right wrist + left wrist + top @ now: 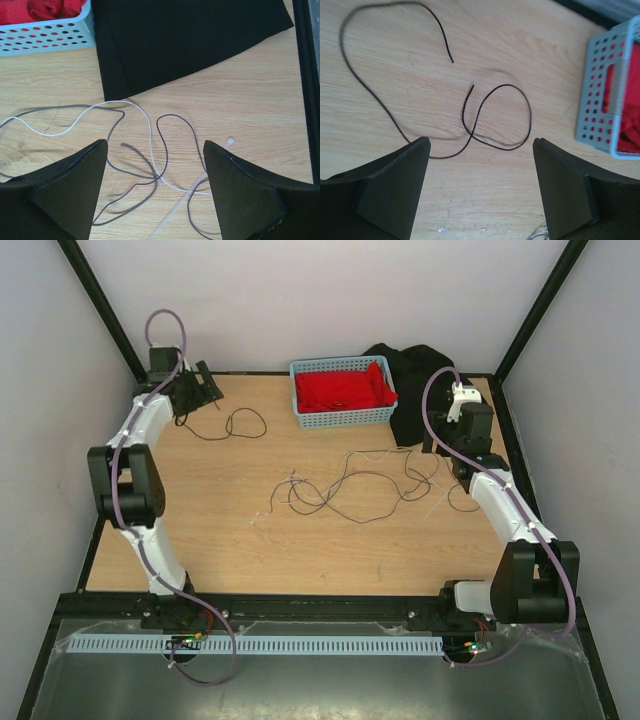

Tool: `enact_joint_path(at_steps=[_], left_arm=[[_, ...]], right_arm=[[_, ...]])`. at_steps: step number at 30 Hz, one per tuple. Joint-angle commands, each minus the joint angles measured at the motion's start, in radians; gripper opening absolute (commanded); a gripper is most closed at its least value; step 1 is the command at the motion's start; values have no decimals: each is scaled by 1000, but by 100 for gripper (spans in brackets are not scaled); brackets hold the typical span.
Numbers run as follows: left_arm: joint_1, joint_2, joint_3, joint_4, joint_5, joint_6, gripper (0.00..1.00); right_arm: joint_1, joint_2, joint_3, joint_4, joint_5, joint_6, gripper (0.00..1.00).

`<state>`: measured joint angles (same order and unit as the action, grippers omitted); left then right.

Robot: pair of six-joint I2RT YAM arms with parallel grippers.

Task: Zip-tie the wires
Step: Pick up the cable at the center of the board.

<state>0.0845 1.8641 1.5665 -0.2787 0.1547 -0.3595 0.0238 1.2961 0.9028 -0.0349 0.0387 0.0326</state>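
Observation:
Several thin wires [335,502] lie in loose loops on the wooden table's middle. One separate black strand [243,424] curls near the far left; the left wrist view shows it [470,134] just ahead of my left gripper [481,142], which is open and empty over bare wood. My left gripper [200,390] sits at the far left corner. My right gripper [462,462] hovers at the tangle's right end. It [155,145] is open, with grey, white and purple wires [158,177] crossing below it. A white zip tie [178,205] lies slanted across them, untouched.
A light blue basket [343,418] holding red cloth stands at the back centre. A black cloth [415,390] lies to its right, close to the right gripper. The black frame rail [306,75] runs along the table's right edge.

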Motion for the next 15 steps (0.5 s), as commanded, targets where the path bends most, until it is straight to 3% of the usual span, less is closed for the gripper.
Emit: enact_joint_path(at_steps=[1,6,15], left_arm=[[-38,135,110,-60,51,57,85],[-83,269,191,-75,30,89,82],[-102,384,251,-82,-7,105,66]], right_arm=[[-2,9,-15,68,-46,30,88],[-2,29,-16,87,-66,47,88],[-2,18,-6,81,-54,37,88]])
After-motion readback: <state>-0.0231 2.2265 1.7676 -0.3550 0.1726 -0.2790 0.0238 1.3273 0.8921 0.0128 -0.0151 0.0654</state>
